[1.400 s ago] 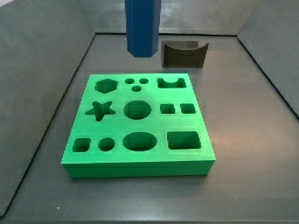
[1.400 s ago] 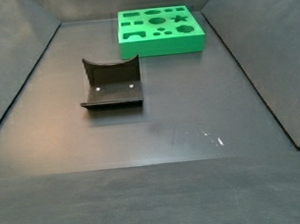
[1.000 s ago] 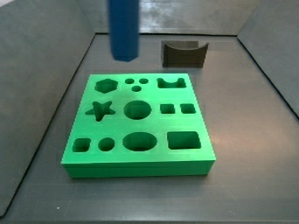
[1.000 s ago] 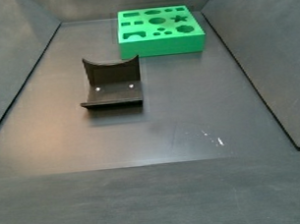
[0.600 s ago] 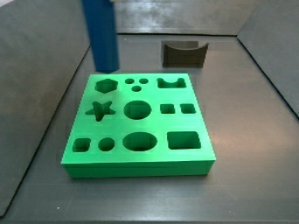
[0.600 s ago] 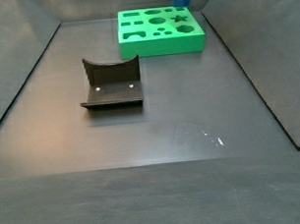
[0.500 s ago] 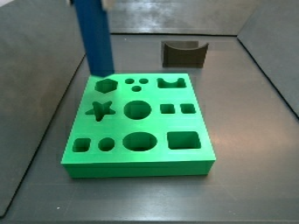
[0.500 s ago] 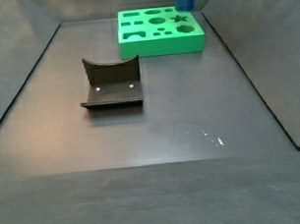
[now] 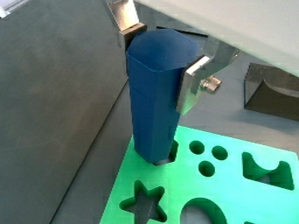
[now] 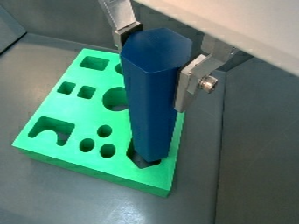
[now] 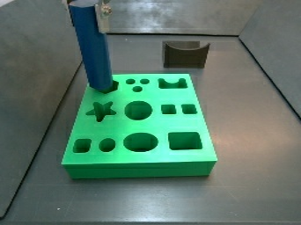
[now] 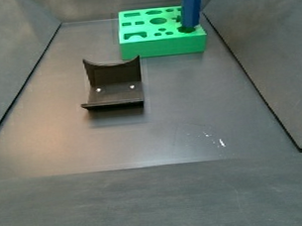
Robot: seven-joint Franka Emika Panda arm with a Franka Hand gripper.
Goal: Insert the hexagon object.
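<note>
My gripper (image 9: 160, 59) is shut on the upper part of the blue hexagon object (image 9: 156, 105), which it holds upright; both wrist views show this (image 10: 156, 63). The rod (image 11: 91, 48) stands over the far left corner of the green board (image 11: 118, 128) in a side view. Its lower end sits at the mouth of the hexagonal hole there and hides it; a dark sliver of the hole shows around the end in both wrist views. How deep it sits I cannot tell. In a side view the rod (image 12: 193, 7) rises from the board's (image 12: 161, 47) right corner.
The board (image 10: 70, 114) has several other shaped holes: a star, circles, squares, a notched shape. The dark fixture (image 11: 186, 54) stands on the floor behind the board and also shows apart from it in a side view (image 12: 112, 86). Grey walls enclose the floor.
The rod has moved left and down, from high above the board's back edge to the hexagonal hole at the far left corner. The gripper has stayed shut on it.
</note>
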